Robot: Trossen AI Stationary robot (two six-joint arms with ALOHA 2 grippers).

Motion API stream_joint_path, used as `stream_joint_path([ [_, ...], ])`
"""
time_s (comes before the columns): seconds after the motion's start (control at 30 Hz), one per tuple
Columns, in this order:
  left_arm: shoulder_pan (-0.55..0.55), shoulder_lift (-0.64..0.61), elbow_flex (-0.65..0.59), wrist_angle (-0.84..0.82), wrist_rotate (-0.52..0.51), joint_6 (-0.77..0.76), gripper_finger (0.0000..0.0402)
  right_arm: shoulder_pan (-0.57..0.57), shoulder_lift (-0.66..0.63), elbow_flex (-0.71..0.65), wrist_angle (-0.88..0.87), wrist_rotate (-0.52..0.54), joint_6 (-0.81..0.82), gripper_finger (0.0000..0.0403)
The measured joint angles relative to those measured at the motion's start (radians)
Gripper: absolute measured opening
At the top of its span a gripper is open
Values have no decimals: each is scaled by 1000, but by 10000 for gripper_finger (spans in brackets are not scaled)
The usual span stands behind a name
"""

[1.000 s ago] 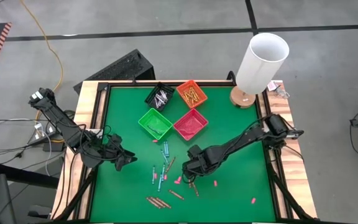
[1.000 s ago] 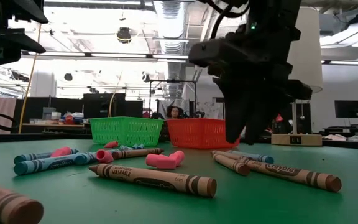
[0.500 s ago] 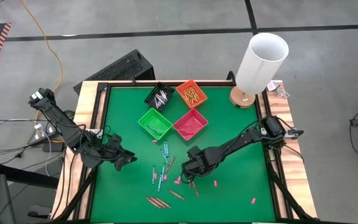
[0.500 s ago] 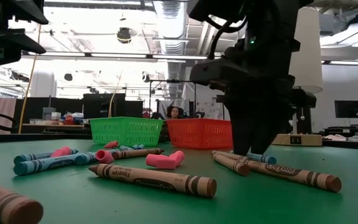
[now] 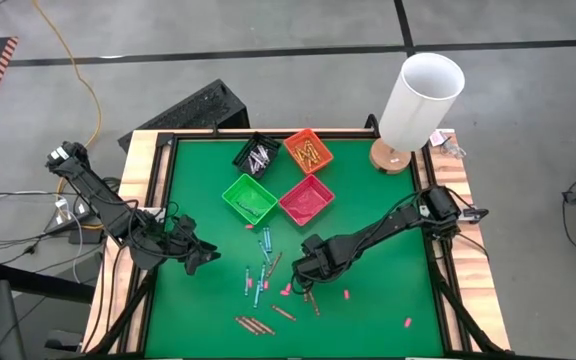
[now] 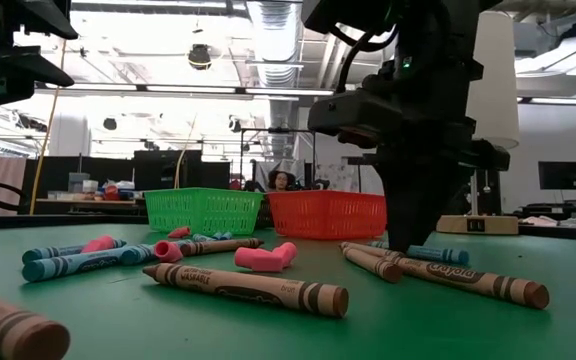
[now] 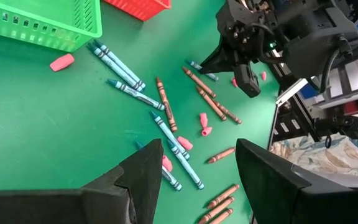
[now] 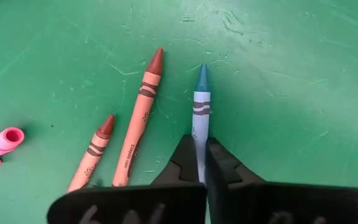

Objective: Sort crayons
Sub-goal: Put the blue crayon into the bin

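Jaws of the right gripper (image 8: pixel 199 163) pinched on a blue crayon (image 8: pixel 200 102) lying flat on the table (image 5: pixel 388 300), just right of two brown crayons (image 8: pixel 137 124). Pick-up step, judging by that. Next: lift straight, carry toward 11 o'clock to the bins (image 5: pixel 280 176). Left gripper (image 7: pixel 194 171) waiting at 9 o'clock, jaws half open, holding nothing.

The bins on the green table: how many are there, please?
4, together at the table's far side: black bin, orange bin, green bin, red bin. None appears to be hidden.
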Motion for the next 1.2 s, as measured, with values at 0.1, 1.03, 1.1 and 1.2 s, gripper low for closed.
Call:
stream_joint_path([
  [0.1, 0, 0, 0, 0, 0, 0, 192, -9, -10, 19, -30, 2, -23, 3],
  [1.03, 0, 0, 0, -7, -33, 23, 192, -82, -313, 55, 36, 76, -149, 1],
  [1.1, 0, 0, 0, -7, -42, 24, 192, -97, -326, 56, 86, 77, -180, 1],
  [1.2, 0, 0, 0, -7, -45, 23, 192, -128, -327, 56, 175, 77, -235, 1],
])
